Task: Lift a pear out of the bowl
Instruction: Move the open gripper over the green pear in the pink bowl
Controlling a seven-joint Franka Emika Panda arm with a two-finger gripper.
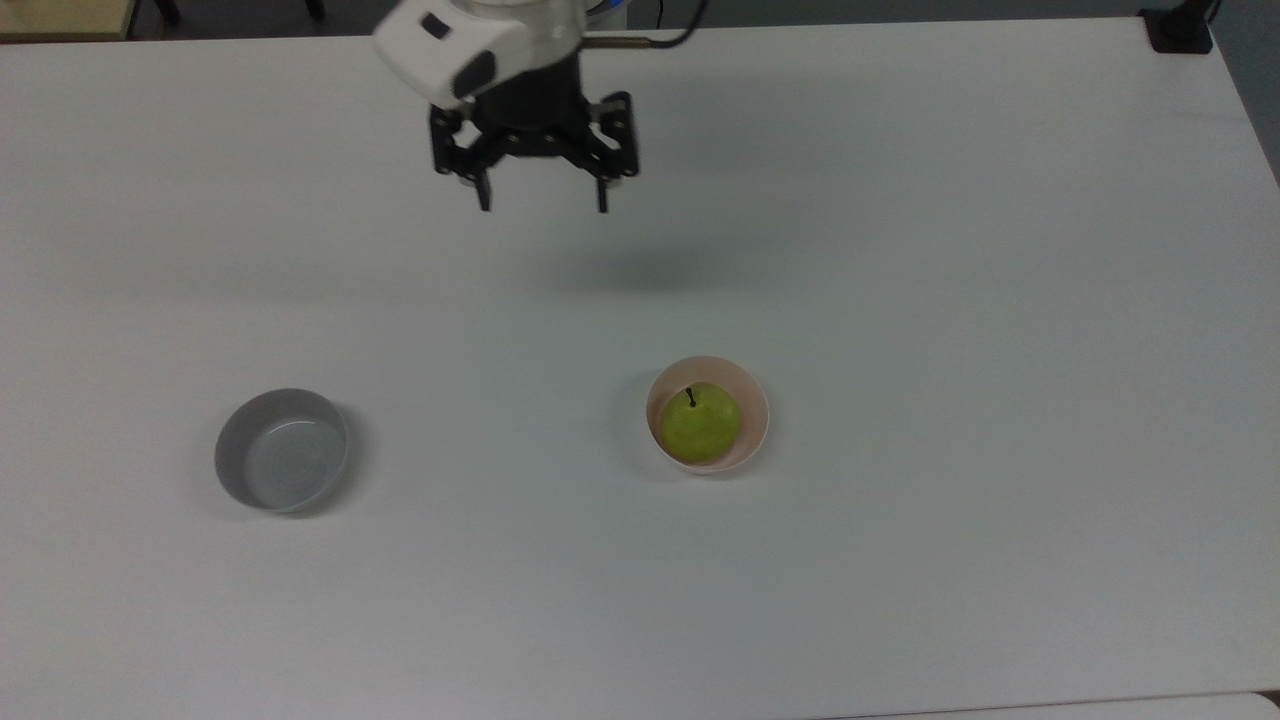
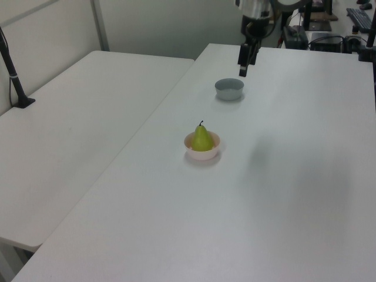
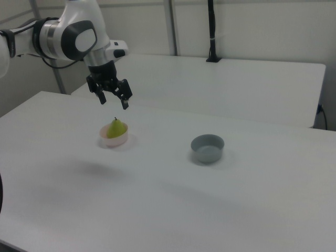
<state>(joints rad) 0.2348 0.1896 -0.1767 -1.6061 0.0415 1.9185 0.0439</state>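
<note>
Yellow-green fruit: the pear [image 1: 701, 430] stands upright, stem up, inside the pink bowl [image 1: 754, 408] near the middle of the white table [image 1: 1000, 250].
Step in hand: the approach, as I judge it; the gripper [image 1: 541, 202] hangs in the air, well apart from the pear and holding nothing.
Jaws: spread wide, pointing down.
Next move: it calls for travel toward the top view's lower right until the gripper is over the stem, then a straight descent so the fingers pass either side of the fruit, inside the bowl's rim.
Risk: the rim sits close around the pear, so a finger could catch it and tip the bowl.
Open room: bare tabletop lies between gripper and bowl.
Other things: the grey bowl [image 1: 282, 450] sits well apart, at the top view's left.
Edges: both bowls are far from any table edge.
</note>
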